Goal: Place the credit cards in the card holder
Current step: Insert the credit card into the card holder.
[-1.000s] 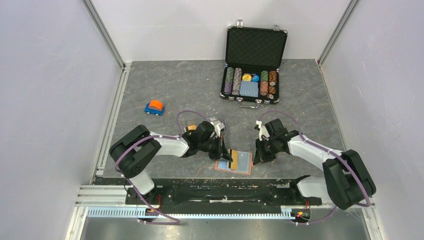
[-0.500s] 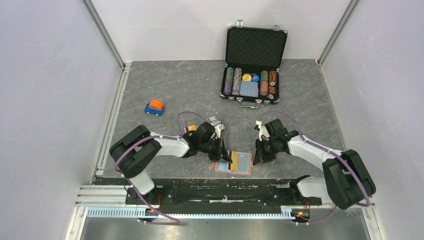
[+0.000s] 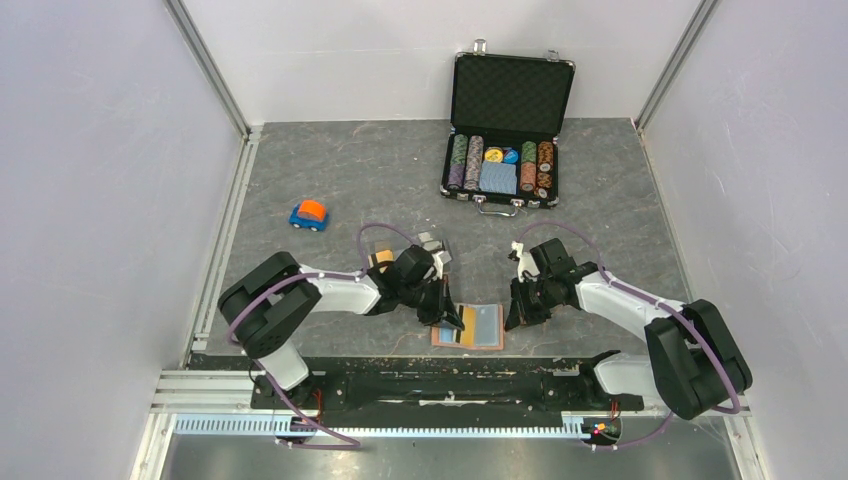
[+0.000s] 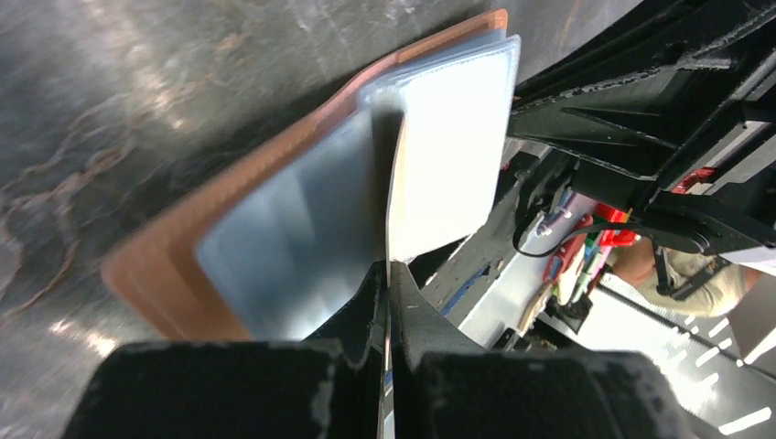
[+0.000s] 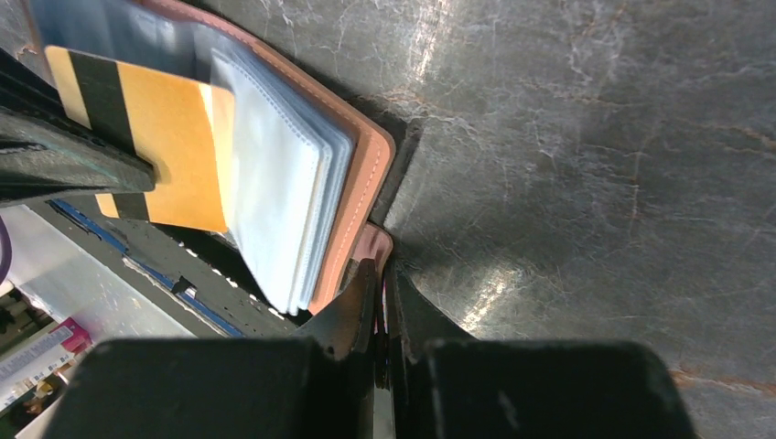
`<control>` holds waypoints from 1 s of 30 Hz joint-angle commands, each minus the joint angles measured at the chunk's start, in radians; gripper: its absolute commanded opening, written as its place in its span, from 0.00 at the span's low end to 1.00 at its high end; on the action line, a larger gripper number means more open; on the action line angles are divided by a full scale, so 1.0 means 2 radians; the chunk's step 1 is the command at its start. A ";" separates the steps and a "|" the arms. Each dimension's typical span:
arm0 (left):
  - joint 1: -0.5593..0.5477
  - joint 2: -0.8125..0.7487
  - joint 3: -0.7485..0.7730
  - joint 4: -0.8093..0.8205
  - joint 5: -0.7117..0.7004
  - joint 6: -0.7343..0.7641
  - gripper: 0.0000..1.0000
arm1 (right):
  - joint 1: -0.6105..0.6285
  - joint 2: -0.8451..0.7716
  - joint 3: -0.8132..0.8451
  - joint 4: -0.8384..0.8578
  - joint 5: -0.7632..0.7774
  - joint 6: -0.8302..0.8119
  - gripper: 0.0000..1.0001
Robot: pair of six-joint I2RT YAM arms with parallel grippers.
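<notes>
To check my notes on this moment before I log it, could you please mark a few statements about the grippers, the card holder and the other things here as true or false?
1. The card holder lies open on the table. True.
2. The left gripper is shut on a gold-orange card. True.
3. The right gripper hangs open over the poker-chip case. False: it is shut on the card holder's tab, far from the case.
4. The poker-chip case has its lid closed. False: the lid stands open.
5. The toy car stands on the table, apart from both arms. True.
</notes>
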 commanded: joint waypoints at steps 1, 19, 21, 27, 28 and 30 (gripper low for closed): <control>-0.012 0.034 0.017 0.048 0.032 -0.003 0.02 | 0.003 0.008 -0.021 -0.004 0.023 -0.010 0.00; -0.013 0.054 0.041 0.060 0.017 -0.023 0.02 | 0.002 -0.003 -0.036 0.000 0.007 0.001 0.00; -0.013 0.055 0.044 0.061 0.015 -0.027 0.02 | 0.002 -0.008 -0.041 0.000 0.002 0.003 0.00; -0.013 0.054 0.040 0.057 0.011 -0.035 0.02 | 0.002 -0.021 -0.043 -0.011 -0.007 0.006 0.00; -0.013 0.050 0.039 0.051 0.006 -0.036 0.02 | 0.002 -0.022 -0.043 -0.013 -0.007 0.006 0.00; -0.013 0.042 0.035 0.040 -0.003 -0.036 0.02 | 0.003 -0.025 -0.043 -0.018 -0.008 0.005 0.00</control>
